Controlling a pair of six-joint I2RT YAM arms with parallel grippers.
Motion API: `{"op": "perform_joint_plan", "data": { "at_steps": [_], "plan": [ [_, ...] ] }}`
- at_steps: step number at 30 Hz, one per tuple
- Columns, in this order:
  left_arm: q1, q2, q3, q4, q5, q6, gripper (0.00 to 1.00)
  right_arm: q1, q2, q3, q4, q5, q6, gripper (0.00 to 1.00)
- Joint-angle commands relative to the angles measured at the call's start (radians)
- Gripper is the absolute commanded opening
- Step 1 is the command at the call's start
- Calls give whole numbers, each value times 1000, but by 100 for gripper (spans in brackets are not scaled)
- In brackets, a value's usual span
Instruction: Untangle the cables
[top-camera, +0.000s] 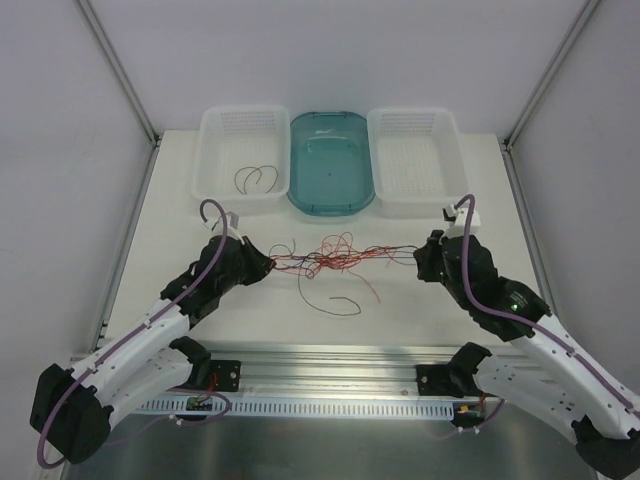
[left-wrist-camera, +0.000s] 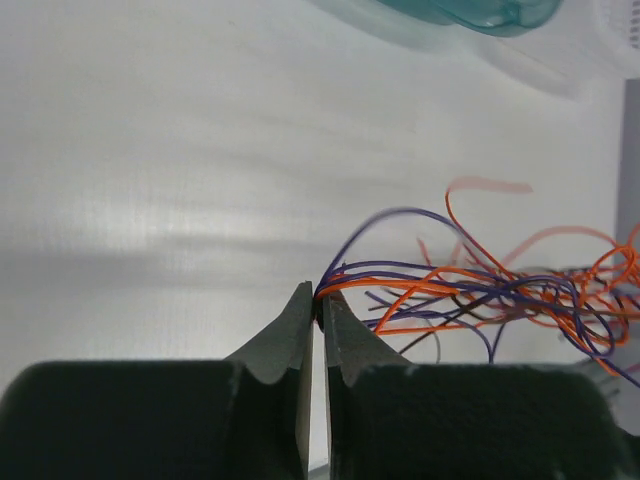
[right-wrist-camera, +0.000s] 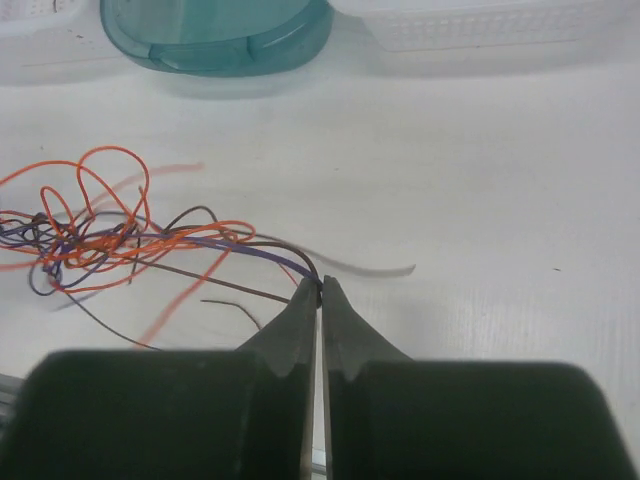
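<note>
Overhead only, seen whole: cables (top-camera: 335, 262) strung as one thin tangle from left gripper (top-camera: 268, 265) across to right gripper (top-camera: 422, 262), with a dark loop sagging back toward the arm bases.

Up close from the left wrist: clenched tight on purple and orange strands right at the fingertips, fanning out ahead and to the right into the knot. From the right wrist: likewise pinched shut on brown and purple strands at the tips, with the orange snarl ahead and to the left.

Again shown in full from above alone, beyond both grippers: white basket (top-camera: 215, 150) holding two loose dark wires (top-camera: 252, 178), teal tub (top-camera: 332, 190), second white basket (top-camera: 415, 200). Glimpsed from the wrists merely as a tub edge and strips of basket.

Underneath, pale matte table (top-camera: 400, 310); around, plain white walls (top-camera: 330, 50) and metal frame posts (top-camera: 120, 70).
</note>
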Motion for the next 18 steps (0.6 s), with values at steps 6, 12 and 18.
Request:
{"op": "perform_joint_plan", "data": {
  "at_steps": [6,12,18],
  "plan": [
    [51,-37,57,-202,-65,155,0,-50,-50,11,-131,92,-76,2],
    [49,0,86,-219,23,206,0,-48,46,-43,-91,-32,-41,3],
    [51,-101,180,-427,-238,220,0,-100,25,-14,-211,164,-17,1]
  ]
}}
